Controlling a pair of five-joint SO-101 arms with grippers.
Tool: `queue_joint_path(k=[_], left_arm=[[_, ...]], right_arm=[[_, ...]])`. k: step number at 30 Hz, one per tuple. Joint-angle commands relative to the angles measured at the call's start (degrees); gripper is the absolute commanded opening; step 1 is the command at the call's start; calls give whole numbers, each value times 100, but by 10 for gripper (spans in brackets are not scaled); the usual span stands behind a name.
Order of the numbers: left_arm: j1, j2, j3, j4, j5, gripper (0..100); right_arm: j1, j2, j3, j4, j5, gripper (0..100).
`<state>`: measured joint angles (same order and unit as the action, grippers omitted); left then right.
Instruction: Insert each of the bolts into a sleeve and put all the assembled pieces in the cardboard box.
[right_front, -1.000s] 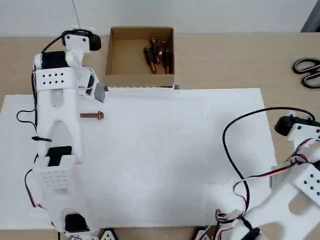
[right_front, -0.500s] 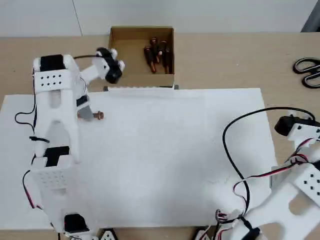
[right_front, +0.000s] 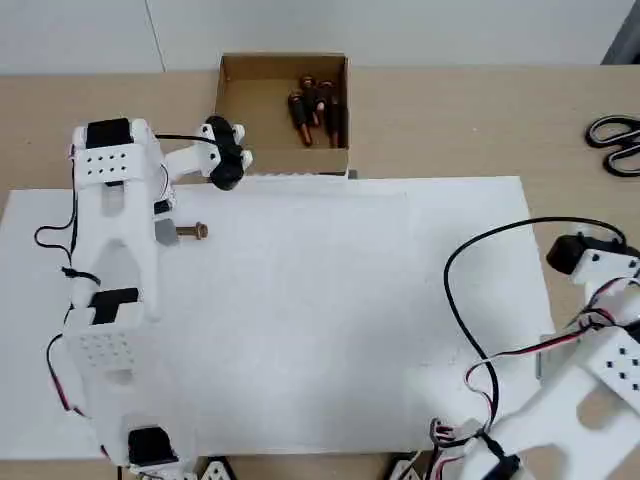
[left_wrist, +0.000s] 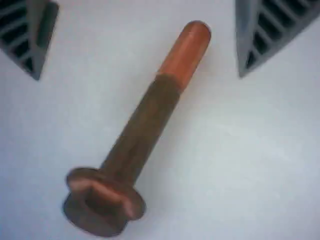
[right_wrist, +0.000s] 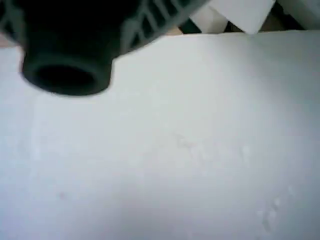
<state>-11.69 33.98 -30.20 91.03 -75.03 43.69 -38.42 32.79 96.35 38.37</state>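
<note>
Jaws of my left gripper (left_wrist: 140, 75) stand open on either side of the bolt (right_front: 191, 231), which lies flat on the white sheet (right_front: 330, 300) at the left of the high view, so I judge it is lined up for a pick. Assembled-looking pieces (right_front: 317, 108) lie in the cardboard box (right_front: 240, 110) at upper centre-left. The right arm (right_front: 600, 375) rests at lower right.

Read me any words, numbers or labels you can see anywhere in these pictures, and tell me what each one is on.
No text can be read anywhere. The brown cardboard box, the copper-brown flanged bolt and the white foam mat show no print, label or number.
</note>
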Motion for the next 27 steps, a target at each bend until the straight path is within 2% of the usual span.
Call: queue_joint_path(k=[1,8,16,20,22,27], left_arm=[[97,-62,-154,-123,-501,239],[316,-9,-136,-141,-501,239],[290,862,-708,-343,-501,239],[290,1327,-1253,-316,-484,238],[290,1495,-1455,-308,-475,205],[299,1670,-1859,176,-475,39]], right_arm=[[-57,-145,132,-4,18,4],[-75,-180,396,-13,-290,4],[-919,-1086,431,-4,-299,4],[-998,-1305,440,-4,-440,4],[-1007,-1305,440,4,-501,4],[-1015,-1323,440,4,-501,4]])
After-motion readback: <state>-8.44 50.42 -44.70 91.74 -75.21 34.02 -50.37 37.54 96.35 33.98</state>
